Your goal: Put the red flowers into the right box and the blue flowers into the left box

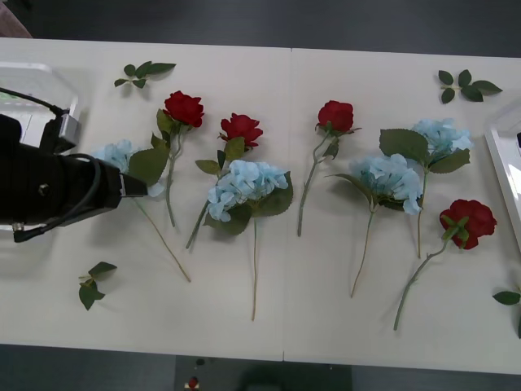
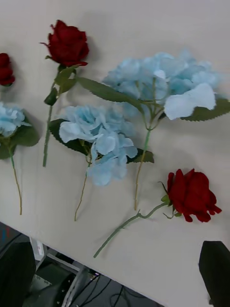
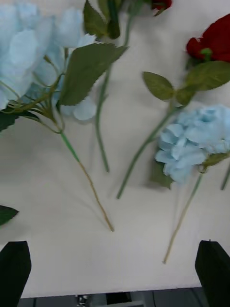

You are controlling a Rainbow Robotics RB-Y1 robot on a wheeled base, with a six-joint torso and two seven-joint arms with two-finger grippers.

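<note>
Four artificial red roses (image 1: 184, 107) on thin green stems and four pale blue hydrangea-like flower clusters (image 1: 247, 186) with broad green leaves lie scattered across the middle of a white table (image 1: 342, 326) in the front view, none inside a tray. The translucent white plastic left box (image 1: 37, 81) sits at the upper left edge of the frame; the white-rimmed right box (image 1: 503, 155) shows partly at the right edge. The left gripper (image 3: 115, 268) hangs above the leftmost blue cluster at the frame's left, its black fingers (image 3: 14, 266) spread wide and holding nothing. Whether the right gripper's fingers are apart cannot be told. Loose green leaf sprigs (image 1: 143, 73) lie near the table's corners.
</note>
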